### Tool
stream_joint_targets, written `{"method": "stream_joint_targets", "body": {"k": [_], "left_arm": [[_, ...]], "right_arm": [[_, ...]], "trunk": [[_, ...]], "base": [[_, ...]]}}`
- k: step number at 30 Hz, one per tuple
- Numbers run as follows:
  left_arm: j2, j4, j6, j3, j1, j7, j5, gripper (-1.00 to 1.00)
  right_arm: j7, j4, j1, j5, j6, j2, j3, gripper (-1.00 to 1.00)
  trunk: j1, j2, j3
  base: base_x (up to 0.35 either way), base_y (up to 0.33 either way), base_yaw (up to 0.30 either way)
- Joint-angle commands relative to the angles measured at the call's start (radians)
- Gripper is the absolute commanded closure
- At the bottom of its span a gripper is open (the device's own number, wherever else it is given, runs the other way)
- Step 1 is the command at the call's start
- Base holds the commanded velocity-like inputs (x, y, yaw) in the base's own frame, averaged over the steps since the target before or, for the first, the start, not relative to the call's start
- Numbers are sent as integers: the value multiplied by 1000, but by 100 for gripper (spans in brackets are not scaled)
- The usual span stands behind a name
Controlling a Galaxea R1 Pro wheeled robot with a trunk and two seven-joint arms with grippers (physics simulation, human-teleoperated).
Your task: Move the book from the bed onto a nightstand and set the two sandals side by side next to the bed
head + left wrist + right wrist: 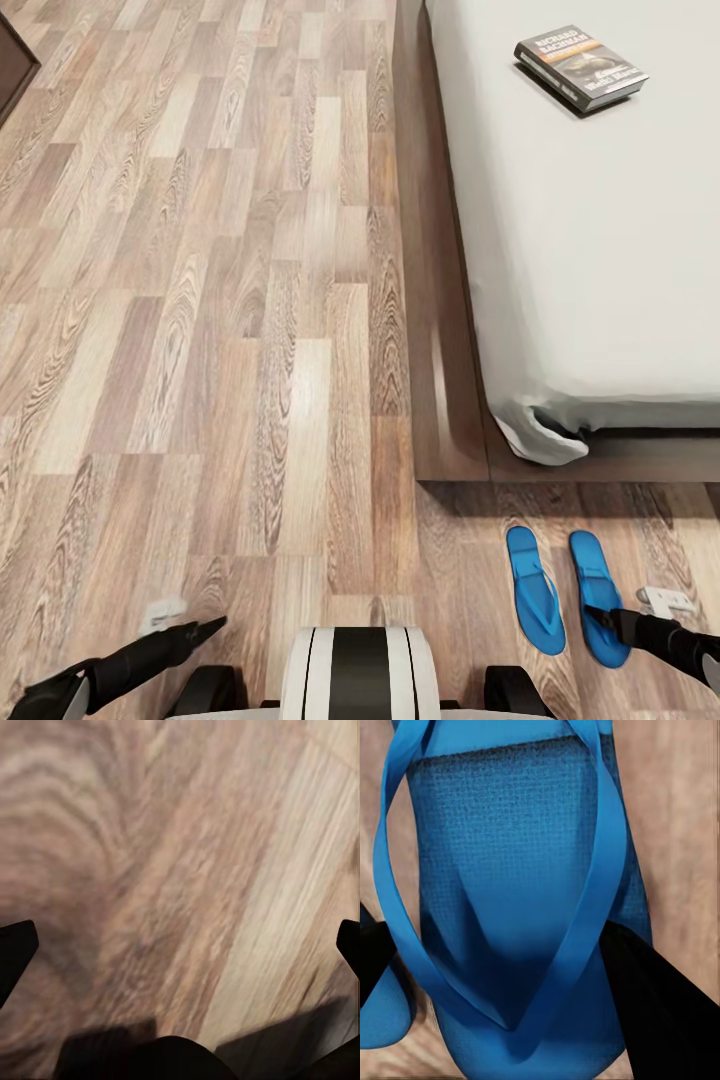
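Sandals first: the two thin, flat, bright blue flip-flops lie side by side on the brown wood-plank floor [200,300], just off the foot corner of the low dark-framed bed [440,400]. The left flip-flop [534,590] lies free. Your right gripper [612,622] sits over the toe end of the right flip-flop [592,580]. In the right wrist view its dark fingers [660,1012] stand apart, the left one outside that sandal's left edge, the right one's tip over the sole, not clamped on it.

Expect these to be light, soft and bendy, so a sole pinched at one end will likely droop. The raised Y-strap [600,892] looks like the surest hold; otherwise take the sole across its width near the middle. Lying flat on the planks, the thin edge gives you little to get under.

The small dark paperback book with white lettering and an orange band [581,68] lies flat on the pale grey-white mattress [600,250], well apart from the sandals. It should be stiff and light; grip it across its short edges or by the spine.

Your left gripper [205,630] hovers over bare floor with its fingers [16,945] wide apart.

Hard to tell: whether the right fingertips touch the floor or the sole, since the arm covers part of the sandal's toe end in the head view. A dark wooden corner [15,55] at the upper left is cut off; you cannot say it is a nightstand.
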Motion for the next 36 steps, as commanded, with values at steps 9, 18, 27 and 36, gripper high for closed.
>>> {"method": "stream_joint_targets", "body": {"k": [9, 18, 27, 36], "left_arm": [[-6, 3, 9, 7, 0, -8, -9, -100], [-6, 2, 8, 8, 0, -11, -10, -100], [-5, 2, 9, 9, 0, -14, -7, -100], [-5, 2, 9, 9, 0, -14, -7, -100]], "right_arm": [[-48, -2, -1, -14, 22, 0, 4, 100], [-36, -3, -1, -83, 13, 0, 4, 100], [-69, -3, -1, -14, 21, 0, 4, 100], [-69, -3, -1, -14, 21, 0, 5, 100]], "trunk": [[3, -2, -24], [7, -4, -58], [7, -4, -58], [7, -4, -58]], "base": [[0, 0, 0], [0, 0, 0], [0, 0, 0], [0, 0, 0]]}}
